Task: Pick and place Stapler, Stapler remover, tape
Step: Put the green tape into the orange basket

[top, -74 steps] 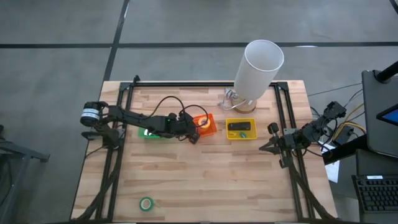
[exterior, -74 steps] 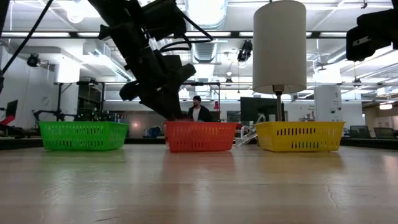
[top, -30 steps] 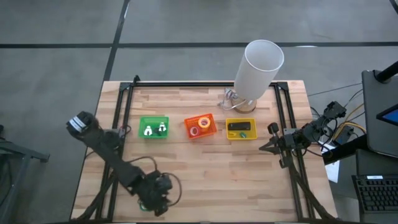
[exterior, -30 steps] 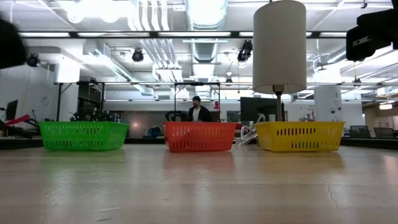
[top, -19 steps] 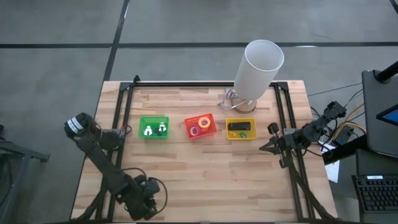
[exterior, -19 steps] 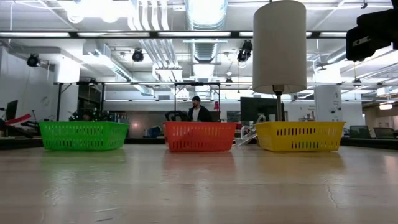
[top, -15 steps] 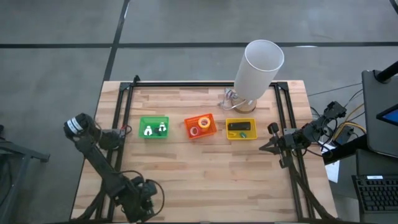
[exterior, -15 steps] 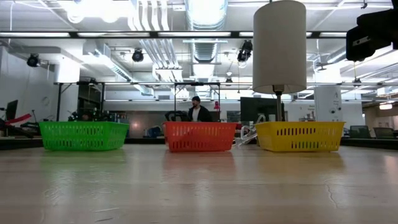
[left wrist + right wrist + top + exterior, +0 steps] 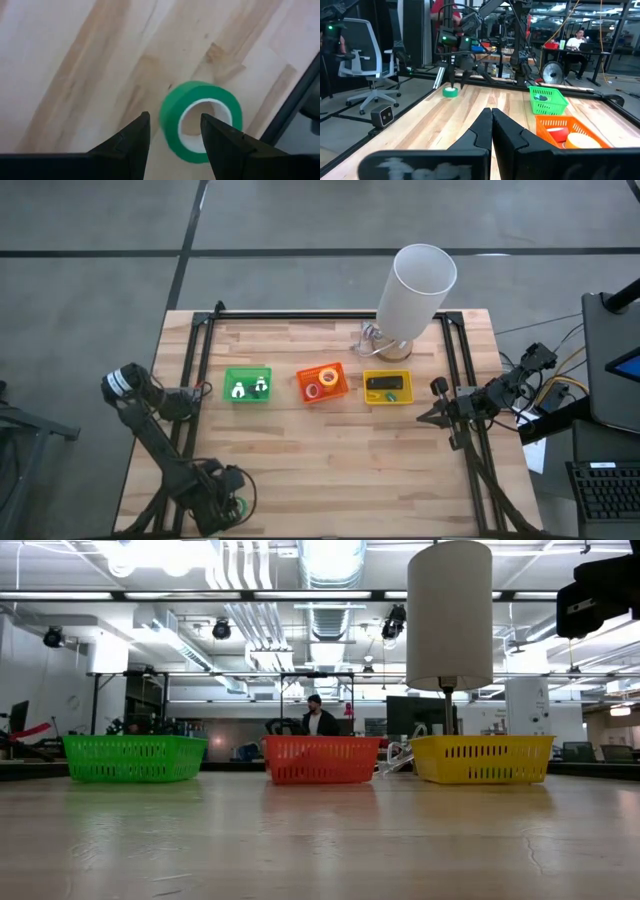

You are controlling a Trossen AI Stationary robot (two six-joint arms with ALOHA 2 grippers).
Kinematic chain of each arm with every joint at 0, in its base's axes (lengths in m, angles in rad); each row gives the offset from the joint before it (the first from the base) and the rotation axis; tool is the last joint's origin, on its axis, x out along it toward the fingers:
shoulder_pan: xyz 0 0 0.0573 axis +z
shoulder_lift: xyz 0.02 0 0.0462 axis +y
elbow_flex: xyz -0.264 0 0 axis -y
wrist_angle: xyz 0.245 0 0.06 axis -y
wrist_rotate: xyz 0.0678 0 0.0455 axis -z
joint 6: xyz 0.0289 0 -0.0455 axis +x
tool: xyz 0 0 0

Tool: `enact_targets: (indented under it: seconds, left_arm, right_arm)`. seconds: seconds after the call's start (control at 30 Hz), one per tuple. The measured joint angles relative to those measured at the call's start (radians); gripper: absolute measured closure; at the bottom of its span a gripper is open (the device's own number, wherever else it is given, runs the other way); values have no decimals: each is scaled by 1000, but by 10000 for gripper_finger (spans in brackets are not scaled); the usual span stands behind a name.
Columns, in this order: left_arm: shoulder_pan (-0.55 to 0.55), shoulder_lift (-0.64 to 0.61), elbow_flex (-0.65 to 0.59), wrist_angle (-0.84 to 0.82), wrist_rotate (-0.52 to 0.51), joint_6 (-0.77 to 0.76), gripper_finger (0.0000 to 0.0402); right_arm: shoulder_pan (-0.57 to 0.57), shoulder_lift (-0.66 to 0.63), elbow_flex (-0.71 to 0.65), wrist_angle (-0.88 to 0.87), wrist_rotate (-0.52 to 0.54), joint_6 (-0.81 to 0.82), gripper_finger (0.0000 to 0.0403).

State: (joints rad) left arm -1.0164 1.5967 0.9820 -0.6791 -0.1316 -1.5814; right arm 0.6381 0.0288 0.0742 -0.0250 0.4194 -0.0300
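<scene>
1. Your left gripper (image 9: 172, 135) has moved much nearer the table's (image 9: 330, 450) front-left corner, fingers spread over the tape (image 9: 201, 121).
2. The tape is a green ring, lying flat there.
3. Your right gripper (image 9: 491, 120) waits pressed together at the right edge.

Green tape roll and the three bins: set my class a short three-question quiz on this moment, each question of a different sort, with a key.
1. True or false: the left gripper has lifted the green tape roll off the table.
2. Which bin holds the stapler? A green bin B orange bin C yellow bin
3. Fill in: the right gripper is ____ at the table's right edge.

Key: 1 false, its open fingers hover over the roll; 2 C; 3 shut.
</scene>
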Motion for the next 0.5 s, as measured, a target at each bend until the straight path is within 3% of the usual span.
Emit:
enact_targets:
  seconds: [0.5]
  left_arm:
    - [0, -2, -138, 205, 7, -71, 226]
  right_arm:
    - [0, 0, 0, 0, 0, -3, 394]
